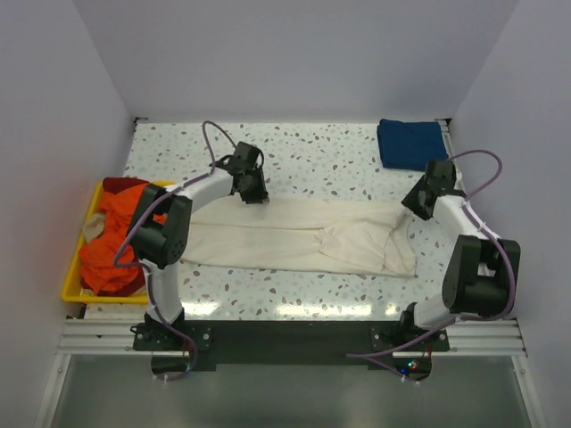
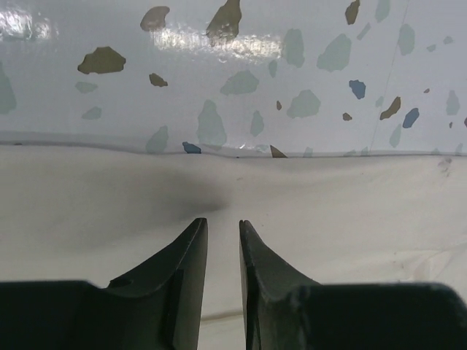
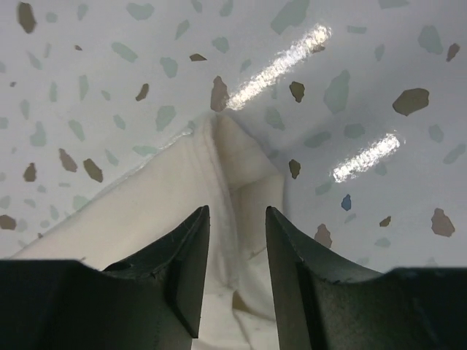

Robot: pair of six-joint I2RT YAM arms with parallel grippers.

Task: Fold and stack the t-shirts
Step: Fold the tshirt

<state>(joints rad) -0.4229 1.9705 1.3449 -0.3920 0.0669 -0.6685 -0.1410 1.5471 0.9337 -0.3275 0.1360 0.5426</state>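
Observation:
A large cream t-shirt (image 1: 303,236) lies partly folded across the middle of the table. My left gripper (image 1: 252,194) hovers at its far edge, left of centre. In the left wrist view its jaws (image 2: 222,221) stand a narrow gap apart over the cream cloth (image 2: 328,211) with nothing between them. My right gripper (image 1: 415,203) is at the shirt's far right corner. In the right wrist view it (image 3: 237,209) is open and straddles a raised fold of the cream shirt (image 3: 160,197). A folded dark blue t-shirt (image 1: 410,143) lies at the back right.
A yellow tray (image 1: 75,267) at the left table edge holds crumpled orange (image 1: 111,254) and red (image 1: 120,185) t-shirts. White walls enclose the speckled table (image 1: 312,152) on three sides. The arm bases stand on the near rail.

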